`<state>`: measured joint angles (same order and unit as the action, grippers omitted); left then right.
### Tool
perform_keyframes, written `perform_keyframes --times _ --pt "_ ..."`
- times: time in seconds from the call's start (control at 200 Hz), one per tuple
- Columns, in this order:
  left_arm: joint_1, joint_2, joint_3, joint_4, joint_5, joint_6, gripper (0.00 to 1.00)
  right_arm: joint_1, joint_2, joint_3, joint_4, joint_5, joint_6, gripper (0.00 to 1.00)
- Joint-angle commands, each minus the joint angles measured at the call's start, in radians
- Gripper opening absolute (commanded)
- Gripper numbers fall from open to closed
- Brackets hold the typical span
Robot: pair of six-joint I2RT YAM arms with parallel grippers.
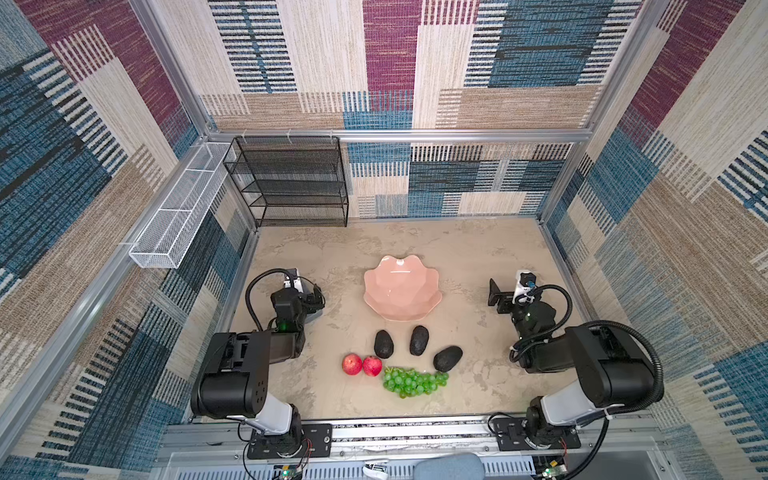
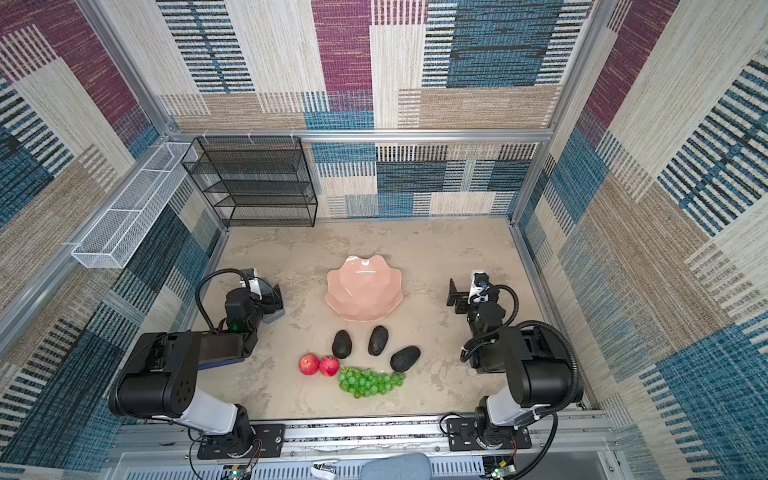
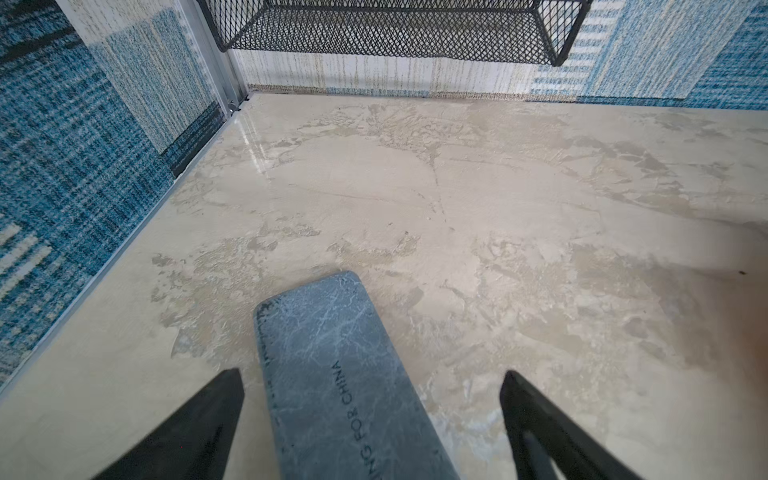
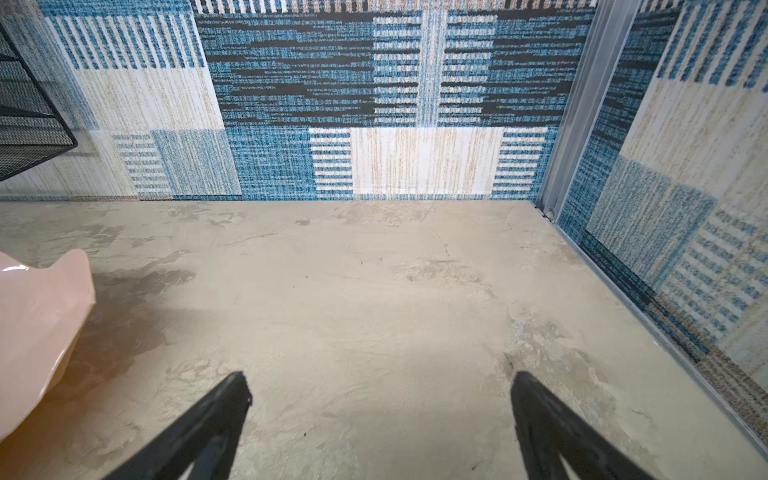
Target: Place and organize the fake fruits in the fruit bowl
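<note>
Left wrist view shows us the left gripper (image 3: 372, 374) spread wide and gripping nothing; a grey marbled slab (image 3: 332, 374) lies under the gap, apparently untouched. The right gripper (image 4: 380, 374) gapes equally, empty. In both top views the fruit bowl (image 1: 402, 289) sits empty mid-table. The avocados (image 1: 383, 344), pomegranates (image 1: 352, 364) and grapes (image 1: 413, 381) cluster just beside it, nearer the arms' bases, which we judge leaves them within either arm's reach.

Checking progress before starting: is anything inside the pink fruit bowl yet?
Nothing. The fruit bowl shows only its bare glossy inside in both top views; nothing covers the interior.
</note>
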<state>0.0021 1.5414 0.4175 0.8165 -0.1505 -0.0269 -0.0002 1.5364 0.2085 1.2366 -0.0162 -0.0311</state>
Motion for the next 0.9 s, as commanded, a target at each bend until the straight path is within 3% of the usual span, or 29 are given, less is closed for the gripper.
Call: perform_keyframes --times 0.0,0.756,0.806,0.897 --pt "0.001 -0.001 0.001 0.016 0.011 0.018 0.99 0.0 -0.003 0.005 0.038 -0.004 -0.003 1.0" --pt "0.015 -0.002 0.001 0.013 0.04 0.01 1.0 -0.003 -0.011 0.008 0.034 0.016 0.008 1.0" --pt "0.016 -0.003 0.001 0.014 0.04 0.01 0.98 -0.001 -0.054 0.052 -0.069 0.085 0.035 1.0" --pt "0.016 -0.022 -0.008 0.02 0.04 0.006 0.97 -0.001 -0.158 0.228 -0.441 0.177 0.08 1.0"
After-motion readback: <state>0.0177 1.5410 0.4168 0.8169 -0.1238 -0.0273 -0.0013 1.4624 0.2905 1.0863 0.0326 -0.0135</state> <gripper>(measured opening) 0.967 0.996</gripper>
